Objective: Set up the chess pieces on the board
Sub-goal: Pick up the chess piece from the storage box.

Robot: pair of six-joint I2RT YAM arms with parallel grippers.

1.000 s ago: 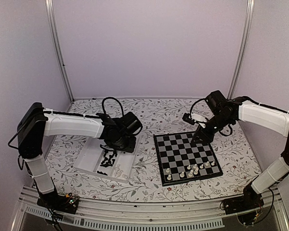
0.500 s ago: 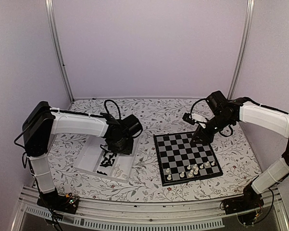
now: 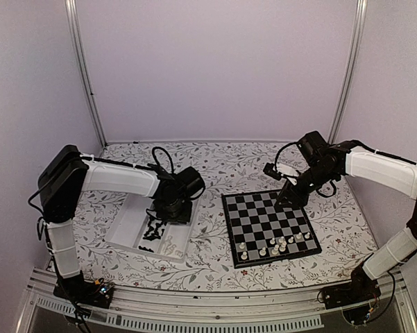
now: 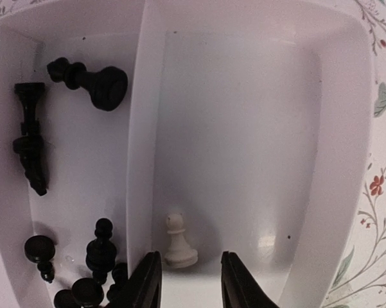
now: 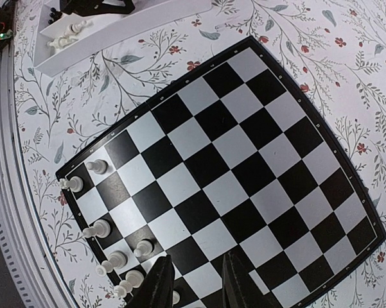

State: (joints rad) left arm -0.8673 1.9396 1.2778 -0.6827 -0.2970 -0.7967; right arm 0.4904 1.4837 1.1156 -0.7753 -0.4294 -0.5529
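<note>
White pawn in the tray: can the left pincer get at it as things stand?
Probably yes. The white pawn lies on its side, with other white pieces in its compartment, just ahead of the open left pincer, nothing between; the divider wall is close beside it.

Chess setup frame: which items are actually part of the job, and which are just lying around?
Job:
- board
- white pieces standing on it
- loose black pieces
- loose white pieces

Just there:
- divided tray, only holding the loose ones
- floral table cover
</note>
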